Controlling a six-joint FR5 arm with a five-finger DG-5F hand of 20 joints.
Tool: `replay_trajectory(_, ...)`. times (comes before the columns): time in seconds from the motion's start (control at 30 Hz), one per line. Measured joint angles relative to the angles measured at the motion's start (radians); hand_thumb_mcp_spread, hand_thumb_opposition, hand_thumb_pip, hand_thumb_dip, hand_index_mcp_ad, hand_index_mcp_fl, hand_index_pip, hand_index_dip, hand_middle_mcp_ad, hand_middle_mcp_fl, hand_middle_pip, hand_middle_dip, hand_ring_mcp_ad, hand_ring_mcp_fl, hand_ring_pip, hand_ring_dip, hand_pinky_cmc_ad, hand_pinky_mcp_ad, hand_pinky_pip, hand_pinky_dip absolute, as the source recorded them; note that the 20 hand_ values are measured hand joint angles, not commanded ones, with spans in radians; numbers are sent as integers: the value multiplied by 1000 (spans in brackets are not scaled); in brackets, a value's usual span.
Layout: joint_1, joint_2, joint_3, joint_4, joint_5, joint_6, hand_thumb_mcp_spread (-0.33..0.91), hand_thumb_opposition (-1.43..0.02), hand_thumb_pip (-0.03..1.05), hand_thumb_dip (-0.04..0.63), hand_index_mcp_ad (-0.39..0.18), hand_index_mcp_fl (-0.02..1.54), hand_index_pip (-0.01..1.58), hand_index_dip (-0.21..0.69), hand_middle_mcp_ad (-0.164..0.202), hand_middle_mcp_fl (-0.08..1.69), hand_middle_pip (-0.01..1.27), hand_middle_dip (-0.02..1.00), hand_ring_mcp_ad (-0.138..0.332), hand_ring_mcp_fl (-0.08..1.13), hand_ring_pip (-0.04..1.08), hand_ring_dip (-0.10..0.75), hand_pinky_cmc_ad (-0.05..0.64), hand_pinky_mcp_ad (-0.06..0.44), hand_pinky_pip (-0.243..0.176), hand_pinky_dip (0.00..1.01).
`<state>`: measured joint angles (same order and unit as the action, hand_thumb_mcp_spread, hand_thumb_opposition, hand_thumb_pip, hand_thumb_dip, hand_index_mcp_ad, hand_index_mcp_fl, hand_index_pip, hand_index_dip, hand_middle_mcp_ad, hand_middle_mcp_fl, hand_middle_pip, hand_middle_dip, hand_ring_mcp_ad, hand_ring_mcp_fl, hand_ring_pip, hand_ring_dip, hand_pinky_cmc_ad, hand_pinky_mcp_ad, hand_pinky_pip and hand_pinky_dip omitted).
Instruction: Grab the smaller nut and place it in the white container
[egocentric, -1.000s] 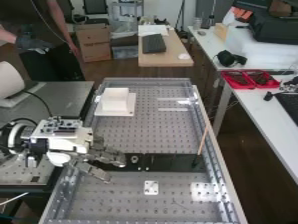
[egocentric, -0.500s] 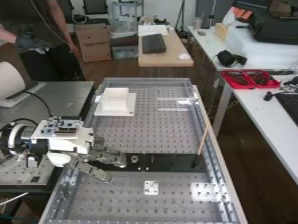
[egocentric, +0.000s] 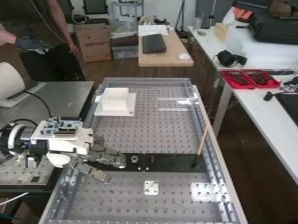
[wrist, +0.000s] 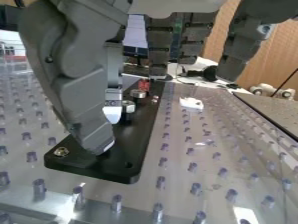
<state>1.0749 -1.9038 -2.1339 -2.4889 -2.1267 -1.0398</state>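
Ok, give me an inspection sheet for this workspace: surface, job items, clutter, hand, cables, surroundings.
Surface: perforated bench top, with a black plate lying across it.
Job's things: two round metal pieces on the black plate, likely the nuts, smaller one unclear; white container toward the far end, contents cannot be made out.
Clutter: small white plate with holes; thin wooden stick slanting near the right rail.
Hand: open, fingers relaxed, at the black plate.
Cables: dark cable behind the arm; white cable at the lower left.
Surroundings: red trays on a side bench; keyboard on a wooden table.
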Motion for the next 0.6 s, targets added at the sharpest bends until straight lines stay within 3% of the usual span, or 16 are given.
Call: replay_trajectory(0.6,-1,-12,0,8,7,6,468,-915,616,204,-269,222,1496,26,59,120,129,298,91,10,106,138,380,300,19,194)
